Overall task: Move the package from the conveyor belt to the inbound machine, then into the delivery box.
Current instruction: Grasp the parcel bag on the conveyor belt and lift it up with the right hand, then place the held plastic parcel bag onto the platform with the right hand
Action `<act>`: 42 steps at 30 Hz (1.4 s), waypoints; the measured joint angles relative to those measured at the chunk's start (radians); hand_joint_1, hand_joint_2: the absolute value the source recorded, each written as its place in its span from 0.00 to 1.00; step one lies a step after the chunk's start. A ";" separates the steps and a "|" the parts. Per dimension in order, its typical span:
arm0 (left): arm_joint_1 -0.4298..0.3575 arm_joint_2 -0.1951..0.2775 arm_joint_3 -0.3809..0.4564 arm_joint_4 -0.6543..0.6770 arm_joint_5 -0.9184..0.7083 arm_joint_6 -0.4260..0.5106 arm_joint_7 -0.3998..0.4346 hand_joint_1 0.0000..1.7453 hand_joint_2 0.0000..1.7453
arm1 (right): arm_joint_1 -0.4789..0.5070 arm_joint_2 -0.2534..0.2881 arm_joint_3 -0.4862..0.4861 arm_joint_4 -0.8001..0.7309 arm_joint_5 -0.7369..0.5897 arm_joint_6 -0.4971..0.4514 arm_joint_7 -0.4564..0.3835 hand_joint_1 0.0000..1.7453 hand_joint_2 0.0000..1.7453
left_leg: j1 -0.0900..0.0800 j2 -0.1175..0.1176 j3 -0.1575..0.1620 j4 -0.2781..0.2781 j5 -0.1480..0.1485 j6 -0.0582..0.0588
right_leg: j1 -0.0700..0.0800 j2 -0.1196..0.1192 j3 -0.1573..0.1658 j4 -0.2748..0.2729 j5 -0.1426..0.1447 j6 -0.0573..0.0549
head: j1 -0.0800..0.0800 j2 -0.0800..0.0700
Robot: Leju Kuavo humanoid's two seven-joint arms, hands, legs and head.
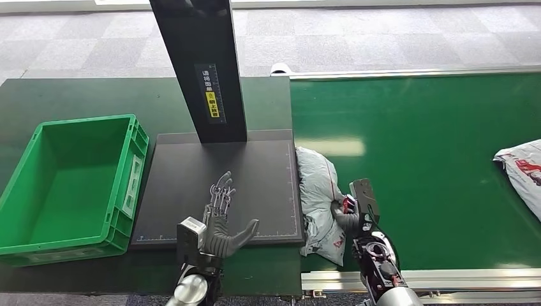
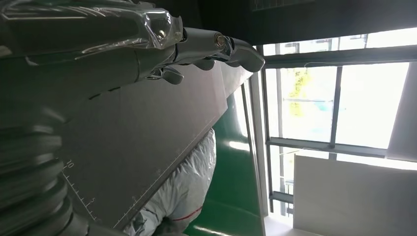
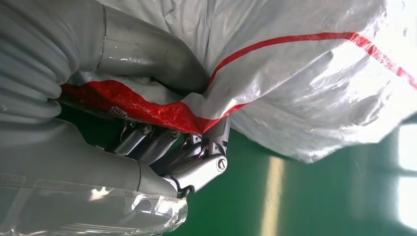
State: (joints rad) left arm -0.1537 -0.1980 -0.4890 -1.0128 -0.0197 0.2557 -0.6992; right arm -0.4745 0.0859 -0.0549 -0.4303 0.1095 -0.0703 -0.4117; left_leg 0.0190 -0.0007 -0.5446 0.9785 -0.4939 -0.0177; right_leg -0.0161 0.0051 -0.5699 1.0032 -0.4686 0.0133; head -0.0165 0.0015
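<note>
A grey-white plastic package with red print lies on the green conveyor belt, its left side against the edge of the dark inbound machine platform. My right hand grips the package's near right edge; in the right wrist view the thumb and fingers pinch the red-striped film. My left hand hovers open over the platform's near part, fingers spread. The package shows beyond the platform edge in the left wrist view. The green delivery box stands left of the platform.
The machine's black upright post rises from the platform's far edge. A second white package lies at the belt's right edge. The belt's metal rail runs along its near side.
</note>
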 joint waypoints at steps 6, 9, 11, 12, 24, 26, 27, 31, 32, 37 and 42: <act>0.009 0.005 0.003 0.000 -0.002 0.016 0.000 0.00 1.00 | 0.150 0.006 0.021 -0.408 0.032 -0.142 -0.022 1.00 1.00 | 0.000 -0.006 -0.003 0.000 0.000 0.000 | 0.000 -0.004 -0.002 0.000 0.000 0.000 | 0.000 0.000; 0.019 0.007 0.006 -0.003 -0.009 0.016 0.000 0.00 1.00 | 0.260 0.002 0.041 -0.695 0.063 -0.237 -0.042 1.00 1.00 | 0.000 -0.006 -0.005 0.000 0.000 0.000 | 0.000 -0.004 -0.004 0.000 0.000 0.000 | 0.000 0.000; 0.026 0.009 0.009 -0.010 -0.017 0.017 0.000 0.00 1.00 | 0.332 -0.003 0.053 -0.871 0.077 -0.294 -0.066 1.00 1.00 | 0.000 -0.005 -0.006 0.000 0.000 0.000 | 0.000 -0.004 -0.005 0.000 0.000 0.000 | 0.000 0.000; 0.031 0.010 0.011 -0.015 -0.020 0.017 0.000 0.00 1.00 | 0.366 -0.005 0.059 -0.949 0.083 -0.315 -0.077 1.00 1.00 | 0.000 -0.005 -0.006 0.000 0.000 0.000 | 0.000 -0.004 -0.005 0.000 0.000 0.000 | 0.000 0.000; 0.094 0.020 0.051 -0.103 -0.003 -0.015 -0.001 0.00 1.00 | 0.504 -0.017 0.114 -1.278 0.056 -0.347 -0.091 1.00 1.00 | 0.000 -0.003 -0.004 0.000 0.001 0.000 | 0.000 -0.003 -0.003 0.000 0.000 0.000 | 0.000 0.000; 0.097 0.020 0.055 -0.108 -0.003 -0.016 -0.001 0.00 1.00 | 0.507 -0.017 0.117 -1.284 0.056 -0.346 -0.091 1.00 1.00 | 0.000 -0.004 -0.004 0.000 0.001 0.000 | 0.000 -0.003 -0.003 0.000 0.000 0.000 | 0.000 0.000; 0.098 0.021 0.056 -0.111 -0.003 -0.016 -0.001 0.00 1.00 | 0.507 -0.018 0.118 -1.287 0.054 -0.343 -0.090 1.00 1.00 | 0.000 -0.004 -0.004 0.000 0.001 0.000 | 0.000 -0.003 -0.003 0.000 0.000 0.000 | 0.000 0.000; 0.104 0.024 0.064 -0.132 -0.010 -0.009 -0.001 0.00 1.00 | 0.484 -0.020 0.135 -1.266 0.006 -0.251 -0.050 1.00 1.00 | 0.000 -0.003 -0.006 -0.001 0.000 0.000 | 0.000 -0.003 -0.003 0.000 0.000 0.000 | 0.000 0.000; 0.105 0.025 0.068 -0.142 -0.015 -0.001 -0.001 0.00 1.00 | 0.464 -0.019 0.145 -1.236 -0.012 -0.202 -0.027 1.00 1.00 | 0.000 -0.001 -0.006 -0.001 0.000 0.000 | 0.000 -0.002 -0.003 0.000 0.000 0.000 | 0.000 0.000; 0.090 0.034 0.114 -0.183 -0.018 0.055 -0.001 0.00 1.00 | 0.287 0.031 0.218 -0.924 -0.045 -0.015 0.053 1.00 1.00 | 0.001 0.000 -0.004 -0.001 0.003 -0.001 | 0.001 -0.001 -0.003 0.000 0.001 -0.002 | 0.000 0.000; 0.051 0.047 0.169 -0.193 -0.007 0.088 -0.001 0.00 1.00 | 0.123 0.106 0.297 -0.618 -0.001 0.004 0.056 1.00 1.00 | 0.001 -0.001 -0.004 -0.001 0.006 -0.001 | 0.001 -0.002 -0.004 0.002 0.002 -0.002 | 0.000 0.000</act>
State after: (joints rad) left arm -0.1031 -0.1513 -0.3199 -1.2060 -0.0263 0.3436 -0.7004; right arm -0.3512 0.1919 0.2422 -1.0482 0.1086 -0.0664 -0.3553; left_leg 0.0199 -0.0019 -0.5487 0.9778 -0.4884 -0.0187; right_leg -0.0149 0.0034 -0.5737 1.0049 -0.4666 0.0112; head -0.0165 0.0015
